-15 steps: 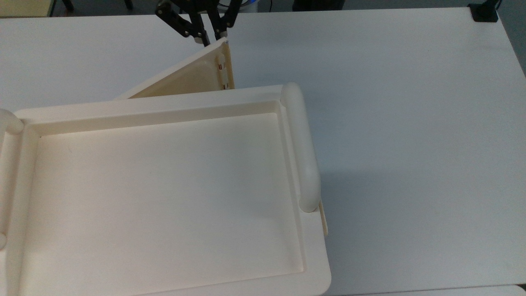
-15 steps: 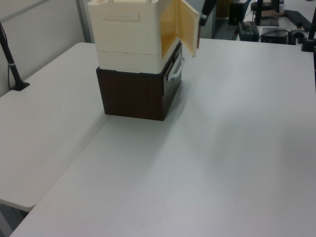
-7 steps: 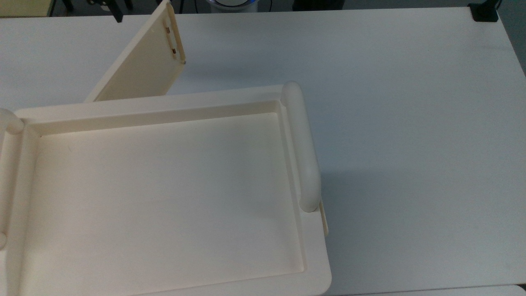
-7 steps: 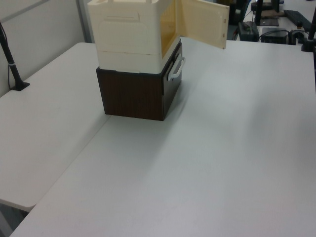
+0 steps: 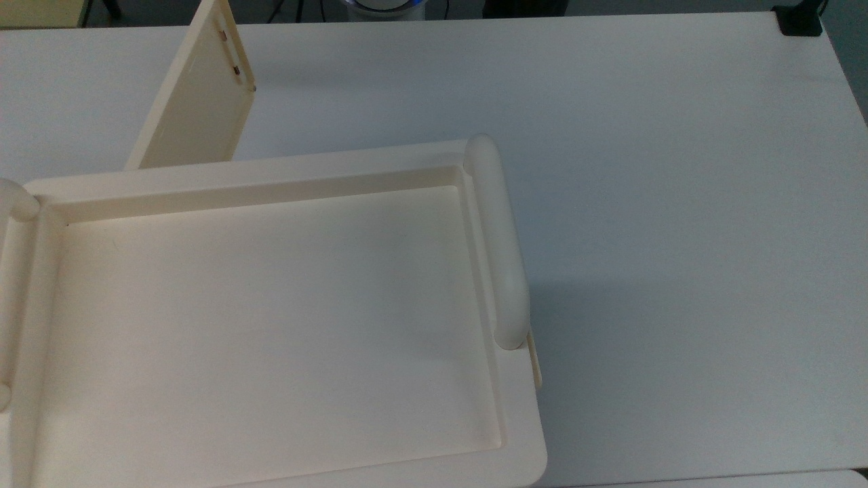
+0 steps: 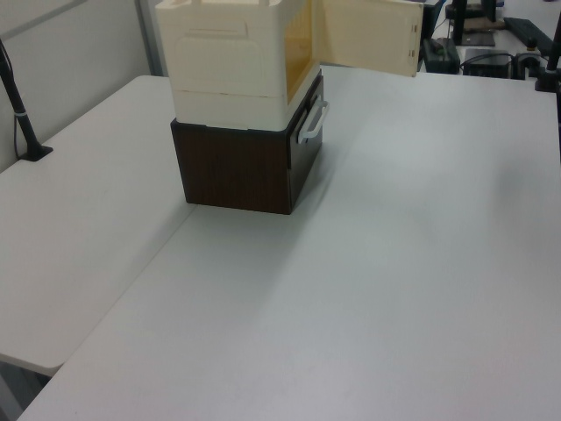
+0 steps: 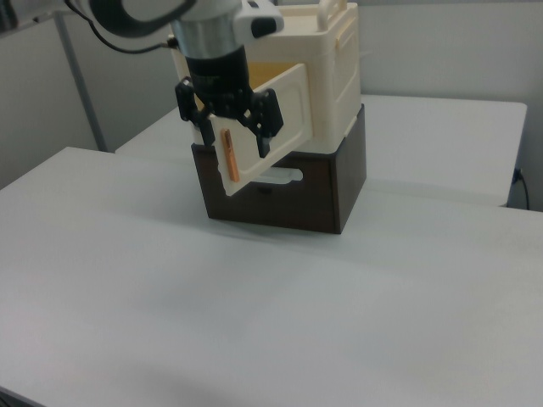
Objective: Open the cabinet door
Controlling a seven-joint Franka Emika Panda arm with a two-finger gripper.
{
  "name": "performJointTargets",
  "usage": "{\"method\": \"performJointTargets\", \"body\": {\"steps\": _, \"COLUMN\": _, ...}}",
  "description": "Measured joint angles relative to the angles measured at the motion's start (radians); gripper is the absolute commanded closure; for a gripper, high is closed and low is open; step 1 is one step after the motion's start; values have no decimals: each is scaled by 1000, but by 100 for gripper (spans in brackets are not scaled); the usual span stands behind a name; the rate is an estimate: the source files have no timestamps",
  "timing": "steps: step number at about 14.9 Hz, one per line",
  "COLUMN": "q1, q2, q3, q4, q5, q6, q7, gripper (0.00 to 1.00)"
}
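Note:
The cabinet door (image 5: 196,102) is a thin cream panel with small slot marks near its free edge. It stands swung wide out from the cream cabinet (image 6: 232,61). In the left view the door (image 6: 368,35) sticks out to the left view's right. In the right view my gripper (image 7: 232,146) hangs at the free edge of the door (image 7: 280,110). Its black fingers (image 7: 261,140) are spread on either side of an orange strip on that edge. The gripper is open.
The cream cabinet has a recessed tray-like top (image 5: 271,305) with a thick tube handle (image 5: 498,237). It sits on a dark brown drawer box (image 6: 241,167) with a white handle (image 6: 311,123). White table (image 5: 678,203) spreads all around. A black clamp (image 5: 800,20) sits at a far corner.
The door has swung further open, toward the top view's left and the left view's right. The gripper went with its free edge and left the top view.

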State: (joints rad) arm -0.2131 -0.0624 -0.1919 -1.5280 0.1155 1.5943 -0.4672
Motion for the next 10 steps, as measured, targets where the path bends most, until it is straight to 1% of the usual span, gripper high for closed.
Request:
{"method": "performJointTargets", "body": {"steps": 3, "q1": -3, "q2": -41, "q3": -3, "q4": 14, "q5": -2, "q6": -66, "q7": 0, "gripper": 0}}
{"method": "performJointTargets", "body": {"steps": 5, "q1": 20, "q2": -63, "q3": 1, "q4": 17, "q5": -2, "q6": -89, "q7": 37, "gripper": 0}}
{"method": "performJointTargets", "body": {"steps": 7, "q1": 78, "q2": -68, "q3": 7, "q4": 17, "q5": -5, "q6": -96, "q7": 136, "gripper": 0}}
{"method": "performJointTargets", "body": {"steps": 10, "q1": 194, "q2": -63, "q3": 12, "q4": 13, "q5": -14, "q6": -96, "q7": 267, "gripper": 0}}
